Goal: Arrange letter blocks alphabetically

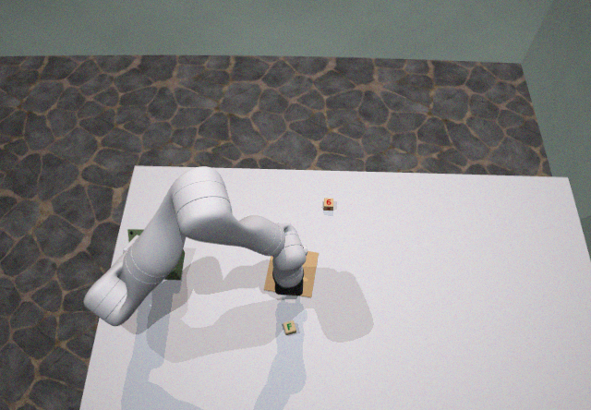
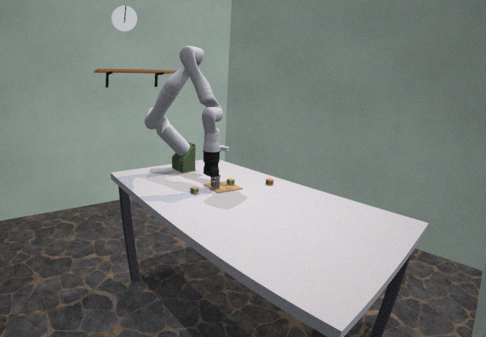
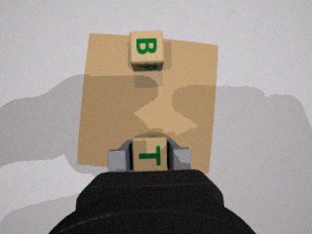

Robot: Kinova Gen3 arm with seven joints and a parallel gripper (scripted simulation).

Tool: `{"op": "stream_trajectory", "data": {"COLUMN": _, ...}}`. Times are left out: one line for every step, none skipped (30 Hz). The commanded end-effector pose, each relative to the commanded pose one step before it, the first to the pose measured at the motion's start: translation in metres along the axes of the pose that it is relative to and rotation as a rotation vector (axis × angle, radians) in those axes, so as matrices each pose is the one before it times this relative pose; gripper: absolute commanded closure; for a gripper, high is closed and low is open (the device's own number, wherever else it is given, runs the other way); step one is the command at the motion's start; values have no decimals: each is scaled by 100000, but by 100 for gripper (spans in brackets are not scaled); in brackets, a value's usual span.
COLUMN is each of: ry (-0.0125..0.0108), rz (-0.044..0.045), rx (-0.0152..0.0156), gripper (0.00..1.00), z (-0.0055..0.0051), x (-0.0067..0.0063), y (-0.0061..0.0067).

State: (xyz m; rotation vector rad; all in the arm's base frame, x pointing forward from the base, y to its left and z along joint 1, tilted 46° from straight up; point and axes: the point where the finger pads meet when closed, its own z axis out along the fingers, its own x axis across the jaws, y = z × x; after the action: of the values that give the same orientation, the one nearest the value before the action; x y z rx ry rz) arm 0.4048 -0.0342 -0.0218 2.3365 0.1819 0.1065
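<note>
In the wrist view my gripper [image 3: 149, 149] is shut on the wooden T block [image 3: 151, 154], its green letter on top. It holds the block low at the near edge of the tan mat [image 3: 146, 100]. I cannot tell whether the block touches the mat. The B block [image 3: 147, 51] lies flat at the mat's far edge, just inside it. In the exterior view the gripper [image 2: 214, 180] stands upright over the mat [image 2: 222, 186], with the B block [image 2: 230, 181] beside it. The F block [image 1: 289, 328] lies on the table off the mat. The arm hides B and T in the top view.
A block with a red 6 [image 1: 328, 203] lies on the table away from the mat; it also shows in the exterior view [image 2: 269, 181]. The green robot base [image 2: 183, 162] stands at the table's edge.
</note>
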Motion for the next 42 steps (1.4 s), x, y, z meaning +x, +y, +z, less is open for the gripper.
{"op": "stream_trajectory", "data": {"ry": 157, "rz": -41, "rx": 65, "gripper": 43, "z": -57, "x": 58, "y": -51}}
{"op": "stream_trajectory", "data": {"ry": 0, "rz": 0, "rx": 0, "gripper": 43, "z": 0, "x": 1, "y": -2}}
{"op": "stream_trajectory", "data": {"ry": 0, "rz": 0, "rx": 0, "gripper": 43, "z": 0, "x": 0, "y": -1}}
{"op": "stream_trajectory", "data": {"ry": 0, "rz": 0, "rx": 0, "gripper": 43, "z": 0, "x": 0, "y": 0}}
{"op": "stream_trajectory", "data": {"ry": 0, "rz": 0, "rx": 0, "gripper": 43, "z": 0, "x": 0, "y": 0}}
{"op": "stream_trajectory", "data": {"ry": 0, "rz": 0, "rx": 0, "gripper": 43, "z": 0, "x": 0, "y": 0}}
{"op": "stream_trajectory", "data": {"ry": 0, "rz": 0, "rx": 0, "gripper": 43, "z": 0, "x": 0, "y": 0}}
{"op": "stream_trajectory", "data": {"ry": 0, "rz": 0, "rx": 0, "gripper": 43, "z": 0, "x": 0, "y": 0}}
{"op": "stream_trajectory", "data": {"ry": 0, "rz": 0, "rx": 0, "gripper": 43, "z": 0, "x": 0, "y": 0}}
{"op": "stream_trajectory", "data": {"ry": 0, "rz": 0, "rx": 0, "gripper": 43, "z": 2, "x": 0, "y": 0}}
{"op": "stream_trajectory", "data": {"ry": 0, "rz": 0, "rx": 0, "gripper": 43, "z": 0, "x": 0, "y": 0}}
{"op": "stream_trajectory", "data": {"ry": 0, "rz": 0, "rx": 0, "gripper": 43, "z": 0, "x": 0, "y": 0}}
{"op": "stream_trajectory", "data": {"ry": 0, "rz": 0, "rx": 0, "gripper": 43, "z": 4, "x": 0, "y": 0}}
{"op": "stream_trajectory", "data": {"ry": 0, "rz": 0, "rx": 0, "gripper": 43, "z": 8, "x": 0, "y": 0}}
{"op": "stream_trajectory", "data": {"ry": 0, "rz": 0, "rx": 0, "gripper": 43, "z": 12, "x": 0, "y": 0}}
{"op": "stream_trajectory", "data": {"ry": 0, "rz": 0, "rx": 0, "gripper": 43, "z": 16, "x": 0, "y": 0}}
{"op": "stream_trajectory", "data": {"ry": 0, "rz": 0, "rx": 0, "gripper": 43, "z": 20, "x": 0, "y": 0}}
{"op": "stream_trajectory", "data": {"ry": 0, "rz": 0, "rx": 0, "gripper": 43, "z": 24, "x": 0, "y": 0}}
{"op": "stream_trajectory", "data": {"ry": 0, "rz": 0, "rx": 0, "gripper": 43, "z": 27, "x": 0, "y": 0}}
{"op": "stream_trajectory", "data": {"ry": 0, "rz": 0, "rx": 0, "gripper": 43, "z": 29, "x": 0, "y": 0}}
{"op": "stream_trajectory", "data": {"ry": 0, "rz": 0, "rx": 0, "gripper": 43, "z": 31, "x": 0, "y": 0}}
{"op": "stream_trajectory", "data": {"ry": 0, "rz": 0, "rx": 0, "gripper": 43, "z": 32, "x": 0, "y": 0}}
{"op": "stream_trajectory", "data": {"ry": 0, "rz": 0, "rx": 0, "gripper": 43, "z": 32, "x": 0, "y": 0}}
{"op": "stream_trajectory", "data": {"ry": 0, "rz": 0, "rx": 0, "gripper": 43, "z": 31, "x": 0, "y": 0}}
{"op": "stream_trajectory", "data": {"ry": 0, "rz": 0, "rx": 0, "gripper": 43, "z": 29, "x": 0, "y": 0}}
{"op": "stream_trajectory", "data": {"ry": 0, "rz": 0, "rx": 0, "gripper": 43, "z": 27, "x": 0, "y": 0}}
{"op": "stream_trajectory", "data": {"ry": 0, "rz": 0, "rx": 0, "gripper": 43, "z": 24, "x": 0, "y": 0}}
{"op": "stream_trajectory", "data": {"ry": 0, "rz": 0, "rx": 0, "gripper": 43, "z": 0, "x": 0, "y": 0}}
{"op": "stream_trajectory", "data": {"ry": 0, "rz": 0, "rx": 0, "gripper": 43, "z": 0, "x": 0, "y": 0}}
{"op": "stream_trajectory", "data": {"ry": 0, "rz": 0, "rx": 0, "gripper": 43, "z": 20, "x": 0, "y": 0}}
{"op": "stream_trajectory", "data": {"ry": 0, "rz": 0, "rx": 0, "gripper": 43, "z": 16, "x": 0, "y": 0}}
{"op": "stream_trajectory", "data": {"ry": 0, "rz": 0, "rx": 0, "gripper": 43, "z": 12, "x": 0, "y": 0}}
{"op": "stream_trajectory", "data": {"ry": 0, "rz": 0, "rx": 0, "gripper": 43, "z": 8, "x": 0, "y": 0}}
{"op": "stream_trajectory", "data": {"ry": 0, "rz": 0, "rx": 0, "gripper": 43, "z": 4, "x": 0, "y": 0}}
{"op": "stream_trajectory", "data": {"ry": 0, "rz": 0, "rx": 0, "gripper": 43, "z": 2, "x": 0, "y": 0}}
{"op": "stream_trajectory", "data": {"ry": 0, "rz": 0, "rx": 0, "gripper": 43, "z": 0, "x": 0, "y": 0}}
{"op": "stream_trajectory", "data": {"ry": 0, "rz": 0, "rx": 0, "gripper": 43, "z": 0, "x": 0, "y": 0}}
{"op": "stream_trajectory", "data": {"ry": 0, "rz": 0, "rx": 0, "gripper": 43, "z": 0, "x": 0, "y": 0}}
{"op": "stream_trajectory", "data": {"ry": 0, "rz": 0, "rx": 0, "gripper": 43, "z": 0, "x": 0, "y": 0}}
{"op": "stream_trajectory", "data": {"ry": 0, "rz": 0, "rx": 0, "gripper": 43, "z": 0, "x": 0, "y": 0}}
{"op": "stream_trajectory", "data": {"ry": 0, "rz": 0, "rx": 0, "gripper": 43, "z": 0, "x": 0, "y": 0}}
{"op": "stream_trajectory", "data": {"ry": 0, "rz": 0, "rx": 0, "gripper": 43, "z": 0, "x": 0, "y": 0}}
